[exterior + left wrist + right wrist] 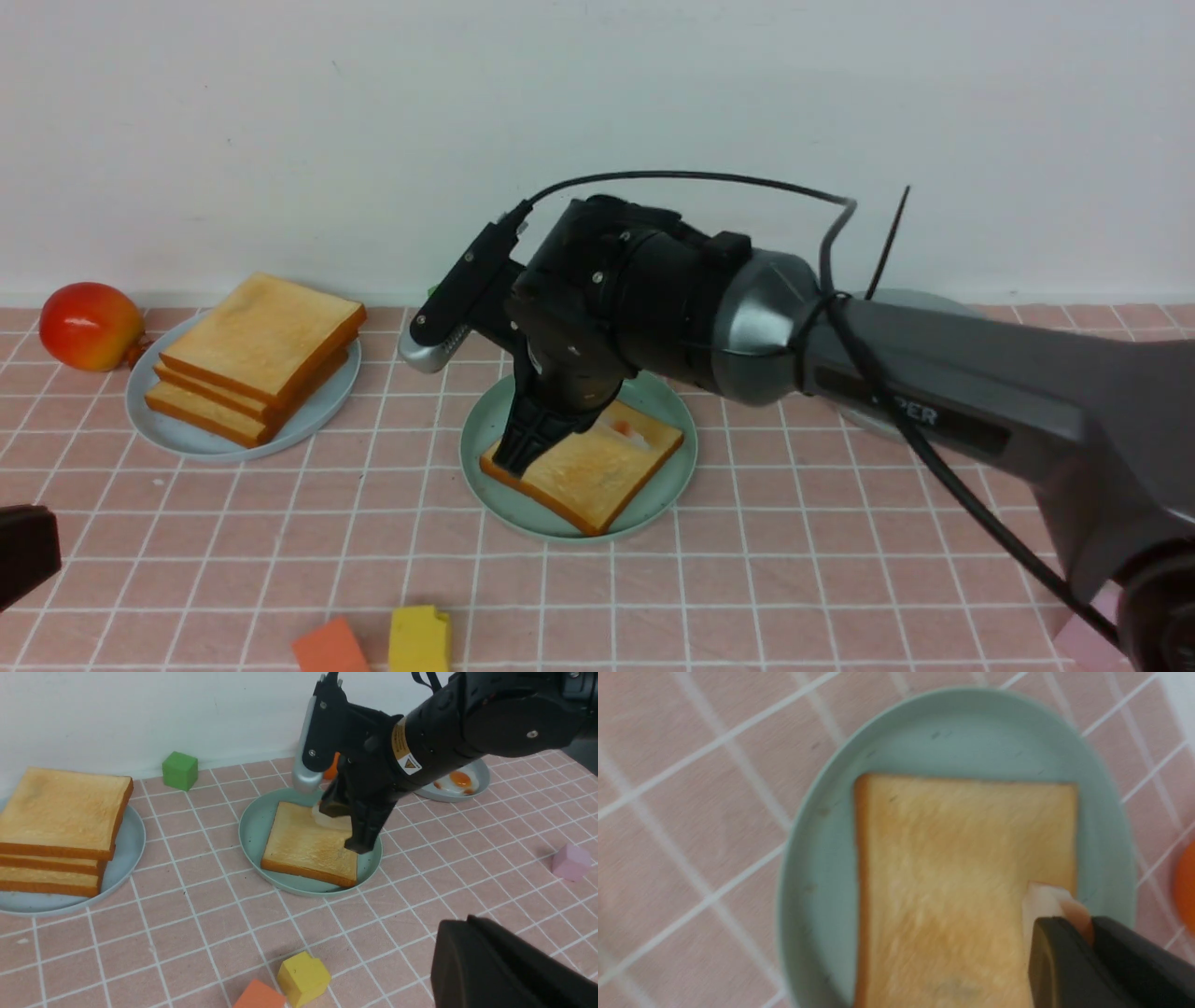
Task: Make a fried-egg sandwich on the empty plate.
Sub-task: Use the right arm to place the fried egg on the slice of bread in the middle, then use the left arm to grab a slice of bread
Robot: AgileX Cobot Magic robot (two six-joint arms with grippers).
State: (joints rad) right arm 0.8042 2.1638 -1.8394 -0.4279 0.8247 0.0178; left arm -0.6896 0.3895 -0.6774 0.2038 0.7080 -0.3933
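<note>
**Lettering.** The right arm (934, 392) has pale letters along its grey forearm. Only "PER" can be read, because a cable crosses the rest. A yellow warning label (405, 751) with a triangle wraps the wrist, its print too small to read.

**Right gripper** (523, 453). It is clamped on the edge of the fried egg (624, 429), at the far corner of the toast slice (583, 476). Whether the egg rests on the toast cannot be told.

**Left gripper** (23, 560). It is closed and raised at the near left, well apart from the plates.

**Mint-green plate** (476, 457). It sits mid-table and holds one toast slice, set diagonally. The slice's corners are near the rim and none goes past it.

**Pale blue plate** (187, 439). It stands to the left with a toast stack (257, 355), and a red-yellow fruit (89, 325) is just beside it. A strip of bare checked cloth (747, 579) separates the two plates.

**Grey-blue plate** (483, 777). It is at the far right, behind the arm, and carries a second egg (460, 780).

**Blocks.** A green cube (180, 770) stands by the wall. A yellow block (418, 639) and an orange block (329, 647) are at the near edge. A pink block (571, 861) is at the right. Bare cloth lies between the mint-green plate and the near blocks.
</note>
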